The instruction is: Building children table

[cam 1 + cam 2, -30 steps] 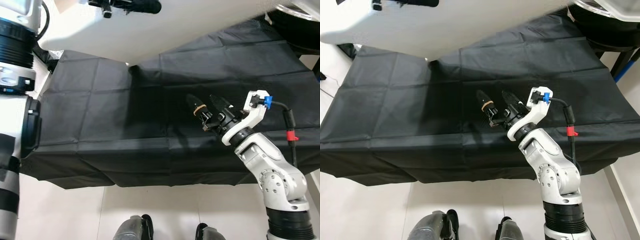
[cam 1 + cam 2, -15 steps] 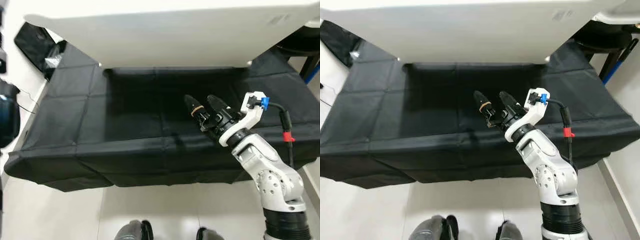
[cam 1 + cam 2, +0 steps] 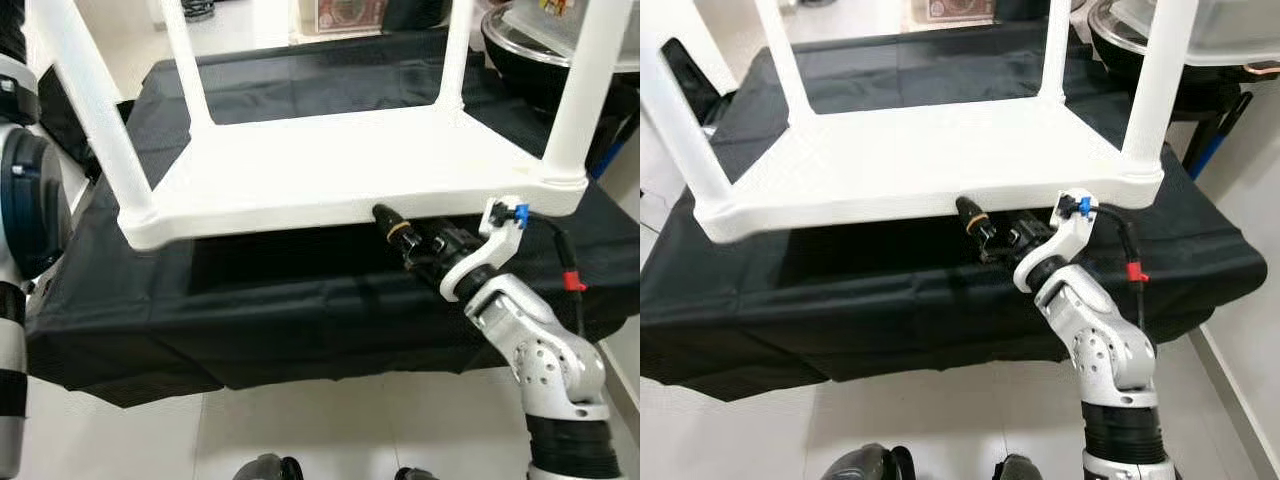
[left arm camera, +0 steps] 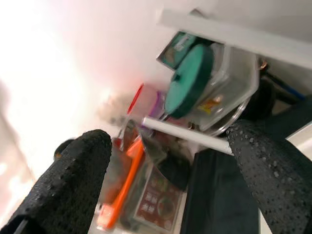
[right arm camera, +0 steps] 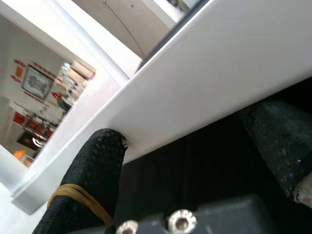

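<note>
The right gripper [image 3: 410, 232], its two fingers apart, reaches forward on a bent arm, one fingertip [image 5: 105, 146] touching the lower edge of the white children's table [image 3: 330, 170]. A moment ago the fingers hung free beneath the tabletop; now it lies upside down, four legs up, above the black cloth [image 3: 280, 300]. The left gripper [image 4: 170, 165] is spread wide.

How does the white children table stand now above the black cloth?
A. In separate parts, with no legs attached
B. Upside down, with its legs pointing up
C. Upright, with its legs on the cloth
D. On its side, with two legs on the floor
B: the white table lies top-down above the black cloth, and its legs rise upward from the corners.
</note>
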Controlling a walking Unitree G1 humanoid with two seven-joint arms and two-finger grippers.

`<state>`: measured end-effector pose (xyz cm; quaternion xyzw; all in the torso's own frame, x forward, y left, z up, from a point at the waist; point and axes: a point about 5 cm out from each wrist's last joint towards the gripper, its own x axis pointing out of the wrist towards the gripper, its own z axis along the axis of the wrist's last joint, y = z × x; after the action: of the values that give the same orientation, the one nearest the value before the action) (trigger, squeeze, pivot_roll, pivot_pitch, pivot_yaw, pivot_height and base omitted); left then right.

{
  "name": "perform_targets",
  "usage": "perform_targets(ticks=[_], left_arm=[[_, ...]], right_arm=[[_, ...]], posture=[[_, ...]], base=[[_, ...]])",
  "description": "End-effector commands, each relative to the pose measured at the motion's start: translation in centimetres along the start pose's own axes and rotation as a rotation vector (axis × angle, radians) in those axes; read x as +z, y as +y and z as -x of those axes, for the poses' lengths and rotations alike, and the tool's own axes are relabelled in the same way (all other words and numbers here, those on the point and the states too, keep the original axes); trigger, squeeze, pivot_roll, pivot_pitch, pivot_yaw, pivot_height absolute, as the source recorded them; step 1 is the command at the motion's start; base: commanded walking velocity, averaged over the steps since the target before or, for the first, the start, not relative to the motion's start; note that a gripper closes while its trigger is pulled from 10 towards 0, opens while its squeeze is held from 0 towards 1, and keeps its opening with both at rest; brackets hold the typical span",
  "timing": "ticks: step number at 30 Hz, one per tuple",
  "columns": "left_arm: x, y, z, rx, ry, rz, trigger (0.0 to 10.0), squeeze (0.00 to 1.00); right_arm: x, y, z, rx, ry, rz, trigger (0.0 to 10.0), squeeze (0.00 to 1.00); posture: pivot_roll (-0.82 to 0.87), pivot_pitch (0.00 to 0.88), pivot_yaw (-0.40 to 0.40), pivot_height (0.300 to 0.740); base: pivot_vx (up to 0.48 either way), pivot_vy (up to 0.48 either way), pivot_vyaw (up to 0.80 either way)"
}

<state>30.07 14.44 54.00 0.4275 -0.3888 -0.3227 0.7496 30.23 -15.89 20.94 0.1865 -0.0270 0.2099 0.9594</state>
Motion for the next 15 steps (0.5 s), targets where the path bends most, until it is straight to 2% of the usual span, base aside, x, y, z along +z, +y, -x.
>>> perform_targets(ticks=[1,3,5,6,7,8,9,11,12,13,14,15], left_arm=[[-0.3,-0.8,0.4,-0.041,-0.028,0.025,10.0,1.0],[-1.2,-2.9,1.1,-0.112,-0.048,0.063,10.0,1.0],[-1.2,-2.9,1.1,-0.112,-0.048,0.063,10.0,1.0],[-1.6,-3.6,1.3,-0.128,-0.053,0.078,10.0,0.78],[-2.3,-5.5,1.8,-0.158,-0.062,0.131,10.0,0.39],[-2.3,-5.5,1.8,-0.158,-0.062,0.131,10.0,0.39],[-3.1,-7.8,2.2,-0.187,-0.073,0.198,10.0,0.0],[-3.1,-7.8,2.2,-0.187,-0.073,0.198,10.0,0.0],[-3.9,-10.9,2.7,-0.217,-0.089,0.295,10.0,0.0],[-4.8,-14.2,3.4,-0.213,-0.103,0.443,10.0,0.0],[-4.8,-14.2,3.4,-0.213,-0.103,0.443,10.0,0.0],[-5.4,-17.4,4.3,-0.188,-0.119,0.606,10.0,0.0]], right_arm=[[2.2,1.6,-0.3,0.075,-0.121,0.024,10.0,0.0],[2.2,1.8,-0.3,0.078,-0.129,0.015,10.0,0.0],[2.2,1.8,-0.3,0.078,-0.129,0.015,10.0,0.0],[2.3,1.8,-0.3,0.08,-0.131,0.01,10.0,0.0],[2.5,2.1,-0.5,0.093,-0.145,0.004,10.0,0.0],[2.5,2.1,-0.5,0.093,-0.145,0.004,10.0,0.0],[3.0,2.5,-1.0,0.11,-0.169,0.0,10.0,0.0],[3.0,2.5,-1.0,0.11,-0.169,0.0,10.0,0.0],[4.1,3.1,-2.1,0.135,-0.209,0.013,10.0,0.0],[5.7,3.8,-3.6,0.163,-0.274,0.032,10.0,0.0],[5.7,3.8,-3.6,0.163,-0.274,0.032,10.0,0.0],[7.8,4.4,-5.3,0.18,-0.35,0.043,10.0,0.0]], posture=[[-0.03,0.07,0.035,0.74],[-0.03,0.07,0.035,0.74],[-0.03,0.07,0.035,0.74],[-0.03,0.069,0.034,0.74],[-0.02,0.069,0.033,0.74],[-0.02,0.069,0.033,0.74],[-0.02,0.068,0.025,0.74],[-0.02,0.068,0.025,0.74],[-0.01,0.064,0.022,0.74],[0.0,0.06,0.021,0.74],[0.0,0.06,0.021,0.74],[0.01,0.06,0.016,0.74]], base=[[0.0,0.0,0.0],[0.0,0.0,0.0],[0.0,0.0,0.0],[0.0,0.0,0.0],[0.0,0.0,0.0],[0.0,0.0,0.0],[0.0,0.0,0.0],[0.0,0.0,0.0],[0.0,0.0,0.0],[0.0,0.0,0.0],[0.0,0.0,0.0],[0.0,0.0,0.0]])
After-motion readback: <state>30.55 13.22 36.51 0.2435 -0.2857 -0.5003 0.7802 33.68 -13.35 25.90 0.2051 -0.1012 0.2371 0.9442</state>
